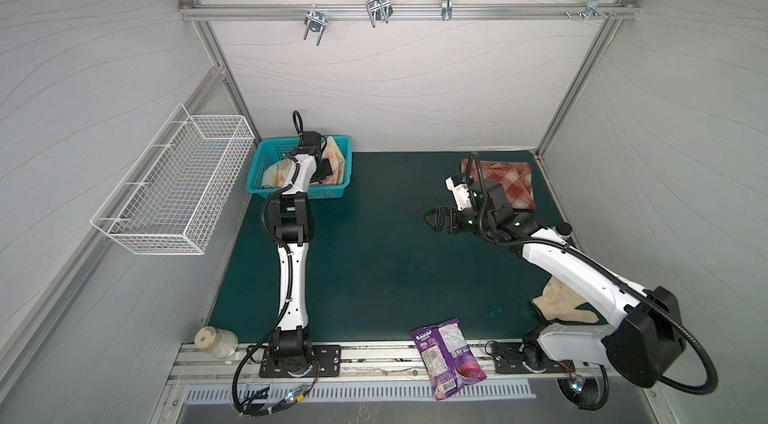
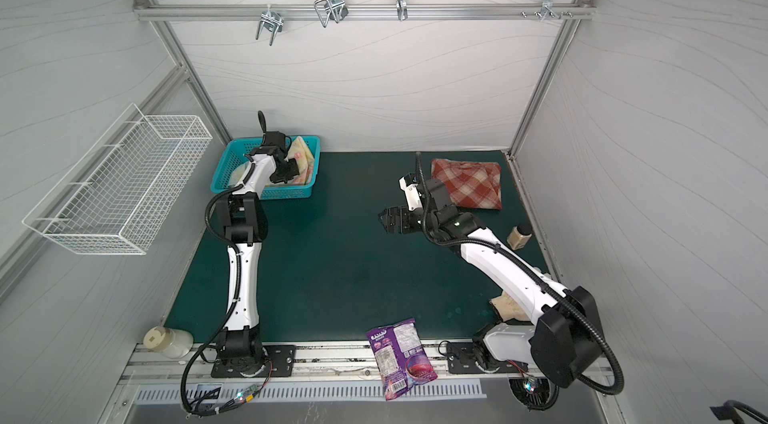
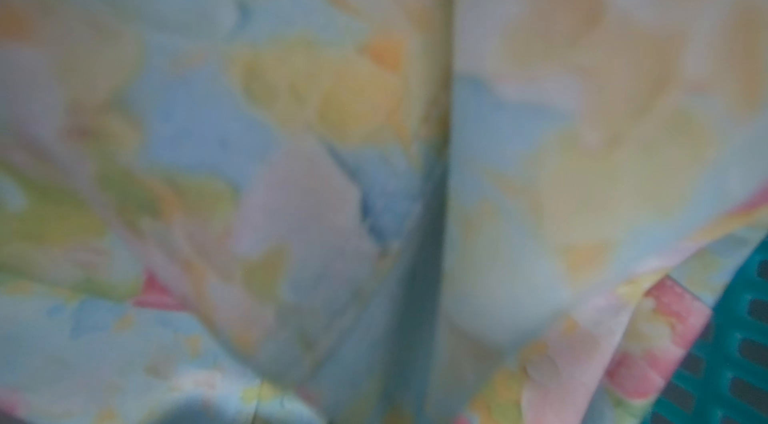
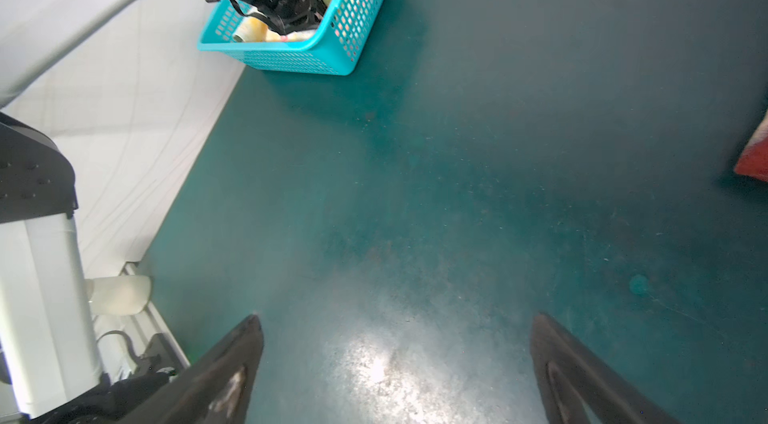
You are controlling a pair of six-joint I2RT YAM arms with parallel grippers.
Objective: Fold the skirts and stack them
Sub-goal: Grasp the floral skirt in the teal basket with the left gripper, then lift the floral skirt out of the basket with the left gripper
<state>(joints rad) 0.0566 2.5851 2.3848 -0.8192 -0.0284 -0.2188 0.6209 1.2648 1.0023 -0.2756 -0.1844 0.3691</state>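
Observation:
The pastel floral skirt (image 1: 336, 152) (image 2: 302, 152) lies crumpled in a teal plastic basket (image 1: 261, 162) (image 2: 226, 168) at the back left of the green mat. My left gripper (image 1: 325, 171) (image 2: 286, 174) reaches down into the basket, shut on this skirt. The blurred cloth (image 3: 291, 152) fills the left wrist view and hides the fingers. The rust-red and cream plaid skirt (image 1: 509, 181) (image 2: 471, 185) lies roughly folded at the back right. My right gripper (image 1: 428, 220) (image 2: 382, 218) (image 4: 395, 315) hovers open and empty over bare mat, left of the plaid skirt.
A cream knit glove (image 1: 557, 301) lies under the right arm. A purple snack bag (image 1: 449, 355) overhangs the front rail. A pale jar (image 1: 216, 342) lies at the front left, and a small bottle (image 2: 519, 237) at the right edge. A white wire basket (image 1: 174, 185) hangs on the left wall.

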